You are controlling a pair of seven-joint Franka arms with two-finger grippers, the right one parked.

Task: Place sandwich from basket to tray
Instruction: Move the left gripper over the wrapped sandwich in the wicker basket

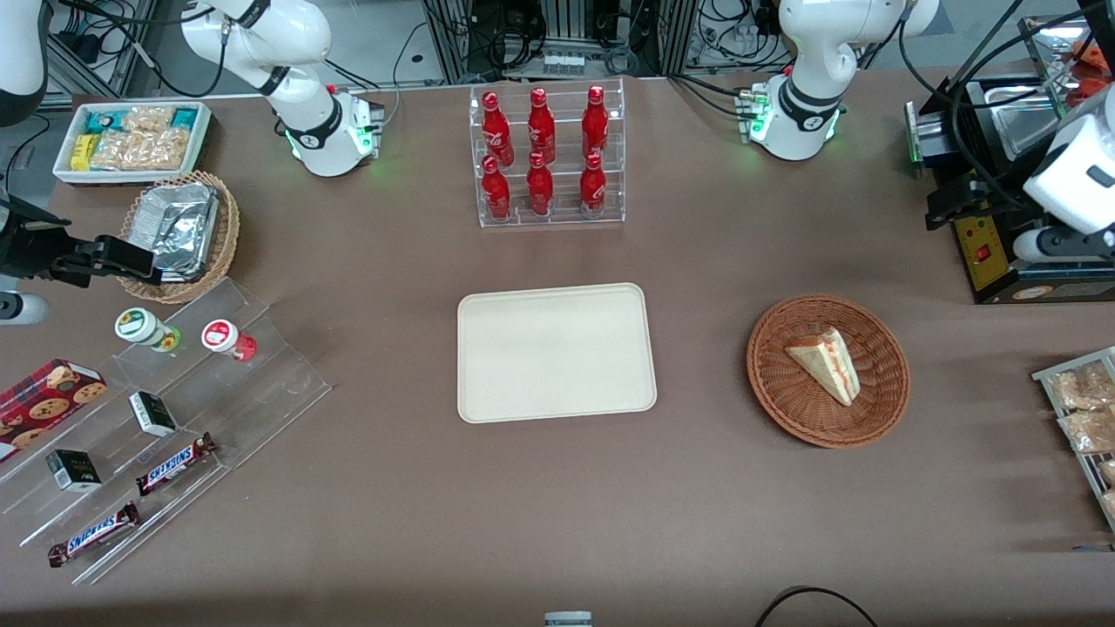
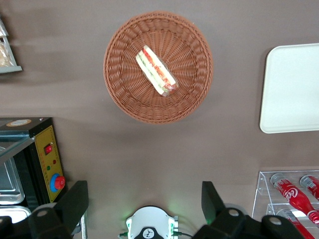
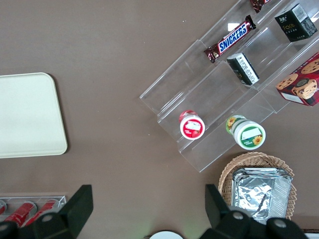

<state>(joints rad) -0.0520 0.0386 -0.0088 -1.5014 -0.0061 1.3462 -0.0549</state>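
The sandwich (image 1: 826,364), a pale wedge with red and green layers along its cut edge, lies in the round reddish-brown basket (image 1: 784,402) on the brown table. The left wrist view looks down on the sandwich (image 2: 157,71) and the basket (image 2: 128,87). The cream tray (image 1: 556,353) lies flat beside the basket, toward the parked arm's end, with nothing on it; the tray (image 2: 291,89) shows partly from the wrist. My gripper (image 1: 951,205) hangs high above the table, farther from the front camera than the basket. The gripper (image 2: 143,199) is open, its fingers (image 2: 75,201) wide apart and holding nothing.
A clear rack of red bottles (image 1: 547,157) stands farther back than the tray. A black machine with a yellow panel (image 1: 993,252) sits beside my gripper. Bagged snacks (image 1: 1080,409) lie at the working arm's end. A stepped acrylic stand (image 1: 148,418), tan foil basket (image 1: 179,231) and white bin (image 1: 131,139) fill the parked arm's end.
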